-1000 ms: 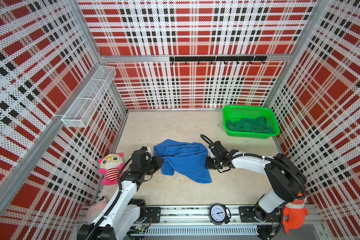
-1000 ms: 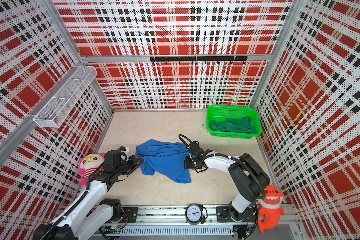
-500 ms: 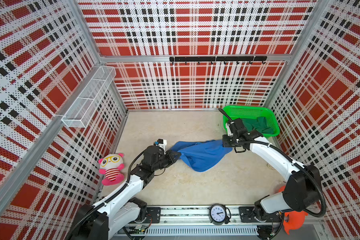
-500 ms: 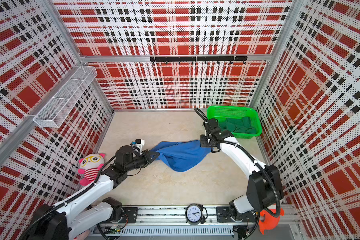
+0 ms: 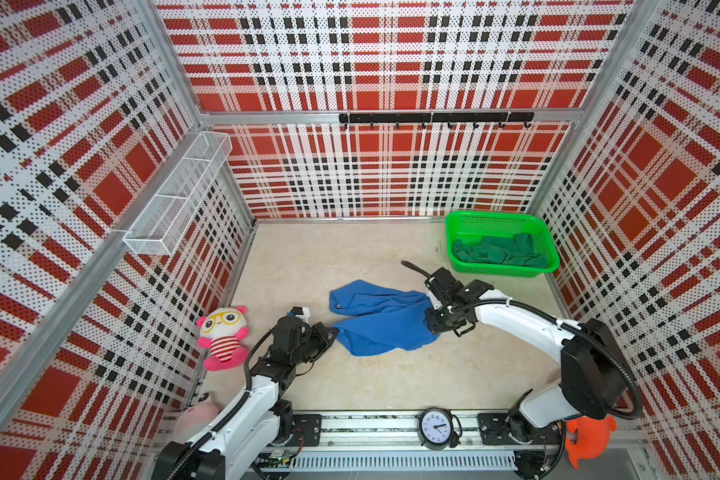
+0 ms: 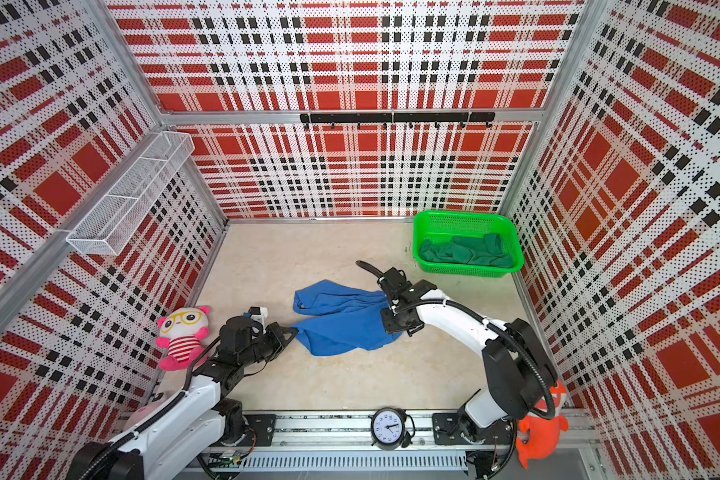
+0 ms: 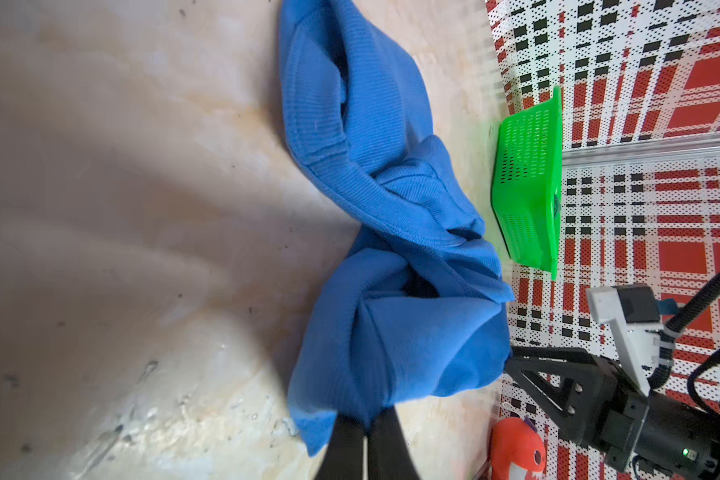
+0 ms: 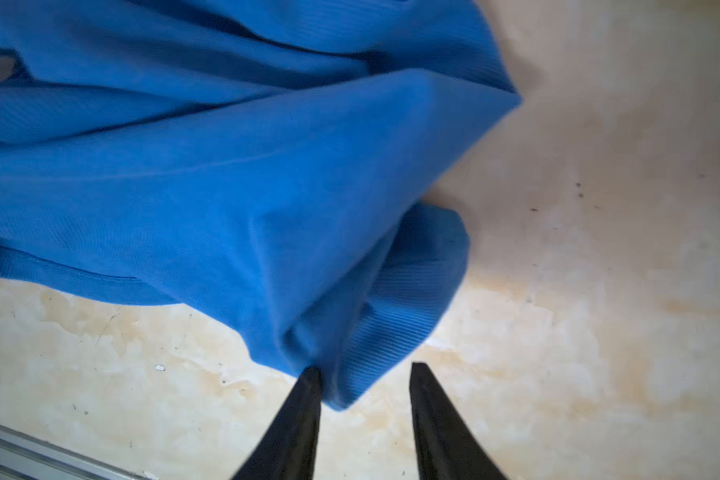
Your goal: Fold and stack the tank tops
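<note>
Left claw (image 7: 364, 424): pressed together; I pinched a corner of the blue top (image 5: 381, 322).
Right claw (image 8: 364, 370): spread; the top's other end lay between my tips, touching one.
Blue top: crumpled on the bench (image 5: 308, 257) between my two claws.
Green top (image 5: 495, 251): farther back, bunched in the basket (image 5: 495, 226).

The royal blue tank top (image 5: 381, 328) lies plain and finely ribbed between the black left jaws and black right jaws. Beyond the right jaws, the dark green tank top (image 5: 495, 253) sits in a bright green mesh basket (image 5: 491, 216). The surface (image 5: 391, 382) is mottled beige. The walls (image 5: 391, 62) show red, white and black plaid. Beside the left jaws sits a pink plush toy (image 5: 223, 336) with yellow glasses and red-white stripes.
</note>
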{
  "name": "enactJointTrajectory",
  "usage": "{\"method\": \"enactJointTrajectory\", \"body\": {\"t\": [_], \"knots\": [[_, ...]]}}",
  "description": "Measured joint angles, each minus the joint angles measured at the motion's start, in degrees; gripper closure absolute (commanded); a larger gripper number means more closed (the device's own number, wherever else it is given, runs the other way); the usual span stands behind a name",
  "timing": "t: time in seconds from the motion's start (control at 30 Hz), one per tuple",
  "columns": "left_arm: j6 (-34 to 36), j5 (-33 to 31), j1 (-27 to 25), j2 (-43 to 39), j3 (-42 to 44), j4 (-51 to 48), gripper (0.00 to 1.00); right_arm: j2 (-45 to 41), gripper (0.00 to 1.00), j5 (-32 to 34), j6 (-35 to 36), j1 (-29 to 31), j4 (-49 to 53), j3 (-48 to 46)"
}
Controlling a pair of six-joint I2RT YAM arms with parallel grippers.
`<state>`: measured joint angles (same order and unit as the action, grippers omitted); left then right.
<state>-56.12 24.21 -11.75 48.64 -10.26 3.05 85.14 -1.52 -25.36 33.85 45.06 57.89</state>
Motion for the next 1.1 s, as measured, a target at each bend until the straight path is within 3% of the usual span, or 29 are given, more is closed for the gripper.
{"method": "enactJointTrajectory", "body": {"t": [0.13, 0.3, 0.5, 0.77, 1.1], "knots": [[1.0, 0.1, 2.0, 1.2, 0.0, -0.1, 1.00, -2.6, 0.70, -1.1, 3.0, -6.3, -1.4, -3.9], [2.4, 0.4, 4.2, 2.2, 0.0, -0.2, 1.00, -0.7, 0.69, -1.3, 7.1, -11.5, -3.1, -5.1], [3.4, 0.4, 4.7, 2.4, 0.0, -1.1, 1.00, 2.8, 0.55, -3.7, 11.2, -11.0, -6.4, -4.9], [4.1, 0.4, 5.4, 2.4, -0.2, -2.1, 1.00, 4.6, 0.57, -2.8, 20.1, -5.2, -9.3, -4.1], [5.0, 0.9, 5.9, 3.1, -0.2, -2.2, 1.00, 8.5, 0.59, -4.2, 27.7, -4.9, -11.2, -1.4]]}}
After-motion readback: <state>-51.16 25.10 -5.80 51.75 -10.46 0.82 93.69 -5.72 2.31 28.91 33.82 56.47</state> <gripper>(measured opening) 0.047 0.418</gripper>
